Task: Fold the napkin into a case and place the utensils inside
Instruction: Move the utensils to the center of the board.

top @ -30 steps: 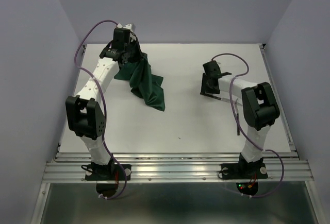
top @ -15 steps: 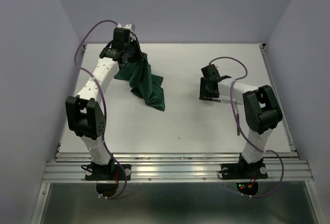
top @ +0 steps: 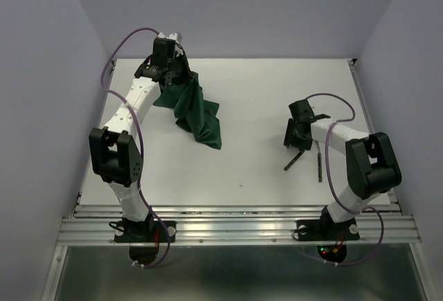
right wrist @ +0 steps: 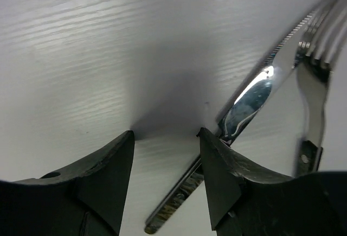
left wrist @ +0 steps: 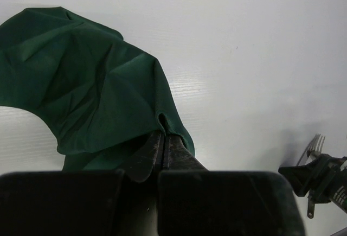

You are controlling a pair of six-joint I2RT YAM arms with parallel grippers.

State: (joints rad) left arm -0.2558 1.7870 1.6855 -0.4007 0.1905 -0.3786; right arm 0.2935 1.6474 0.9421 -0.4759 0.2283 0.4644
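The dark green napkin [top: 200, 117] hangs crumpled from my left gripper [top: 180, 74] at the table's far left, its lower part resting on the surface. In the left wrist view that gripper [left wrist: 164, 136] is shut on a fold of the napkin [left wrist: 81, 78]. My right gripper [top: 293, 140] is low over the table at the right, open. The knife [top: 293, 160] lies diagonally beside it, and the fork [top: 318, 162] lies just to its right. In the right wrist view the knife [right wrist: 254, 94] runs under the right finger [right wrist: 217, 165], its handle end between the fingers of the gripper [right wrist: 164, 135]. The fork [right wrist: 316, 78] lies alongside.
The white table [top: 249, 169] has a metal rail [top: 235, 212] along its near edge and purple walls on three sides. Both arm bases stand at that near edge. In the left wrist view, the fork's tines [left wrist: 314, 142] and the right gripper [left wrist: 320, 175] show at the far right.
My right gripper has moved right and toward the near edge. The knife has swung from lying crosswise to lying diagonally, nearer the fork. The left arm and napkin have not moved.
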